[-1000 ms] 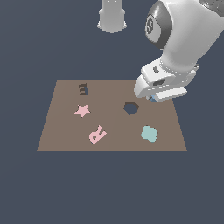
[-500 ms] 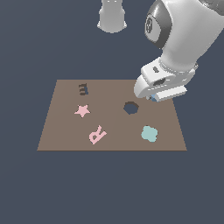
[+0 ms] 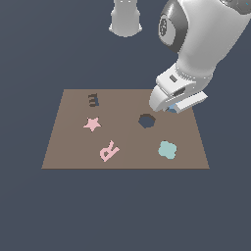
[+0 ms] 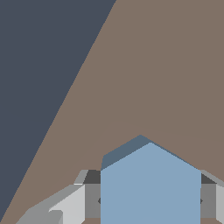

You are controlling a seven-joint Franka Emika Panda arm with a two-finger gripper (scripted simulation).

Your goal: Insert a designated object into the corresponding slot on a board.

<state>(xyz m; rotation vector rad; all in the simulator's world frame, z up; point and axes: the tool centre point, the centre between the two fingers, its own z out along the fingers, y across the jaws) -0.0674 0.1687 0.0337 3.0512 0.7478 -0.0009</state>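
Flat dark grey-blue floor [image 3: 49, 211] carries everything. Directly on it: brown rectangular board [image 3: 68, 152], lying flat, roughly centre of the exterior view. White robot base [image 3: 126, 19] stands on the floor at 12 o'clock from the board, apart from its far edge.

Board surface, from board centre: dark "3"-shaped mark [image 3: 92, 100] at 11 o'clock near the far edge; pink star [image 3: 92, 123] at 9 o'clock; pink letter R [image 3: 109, 151] at 7 o'clock; dark hexagonal slot [image 3: 146, 120] at 3 o'clock; teal rounded piece [image 3: 167, 149] at 4 o'clock. All lie well apart from each other.

Wrist view: board [image 4: 166, 65] fills most, floor [image 4: 39, 65] beside its straight edge.
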